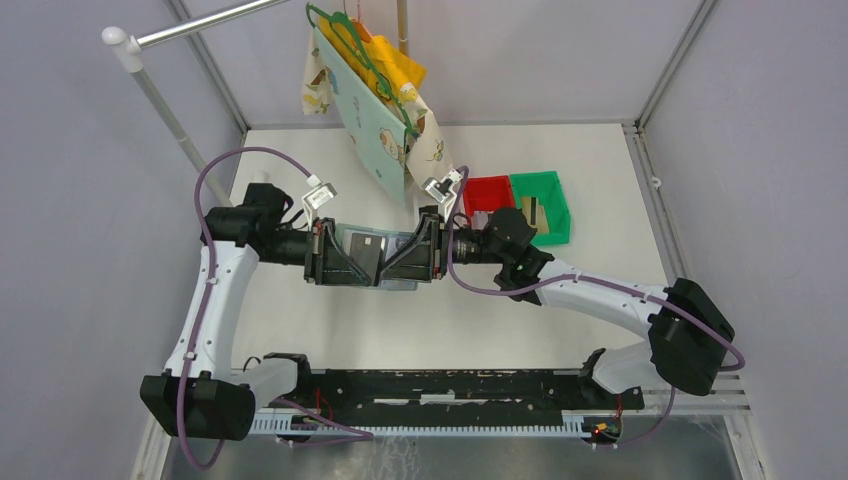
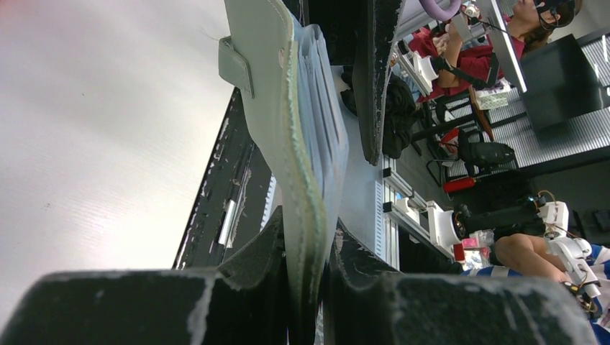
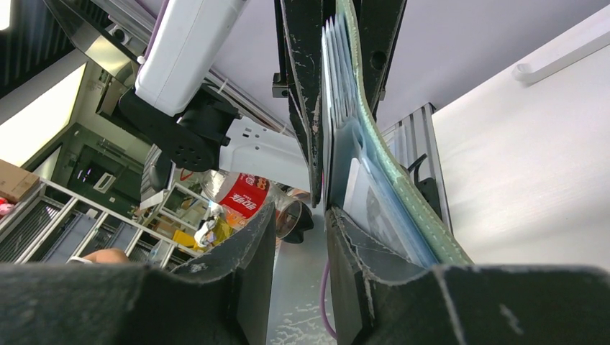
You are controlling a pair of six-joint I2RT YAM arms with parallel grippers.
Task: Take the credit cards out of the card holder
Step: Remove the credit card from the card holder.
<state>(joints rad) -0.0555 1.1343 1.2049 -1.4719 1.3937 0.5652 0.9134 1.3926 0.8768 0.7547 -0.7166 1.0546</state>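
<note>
The grey-green card holder [image 1: 385, 262] hangs open above the table between both grippers. A dark grey card shows in its pockets. My left gripper [image 1: 335, 255] is shut on the holder's left edge. In the left wrist view the holder [image 2: 298, 144] stands edge-on between the shut jaws of the gripper [image 2: 308, 233], with its snap tab [image 2: 236, 66] at the top. My right gripper [image 1: 420, 250] is open [image 3: 301, 213]. Its right finger [image 3: 349, 244] lies against the holder's blue-silver pockets [image 3: 374, 194], and nothing is between its jaws. The tan-gold card is not visible.
A red bin [image 1: 487, 195] and a green bin [image 1: 540, 205] stand right of the grippers. Cloths on a green hanger [image 1: 375, 110] hang from a pole just behind the holder. A slanted white pole [image 1: 160, 100] stands at the left. A black rail [image 1: 440, 390] runs along the near edge.
</note>
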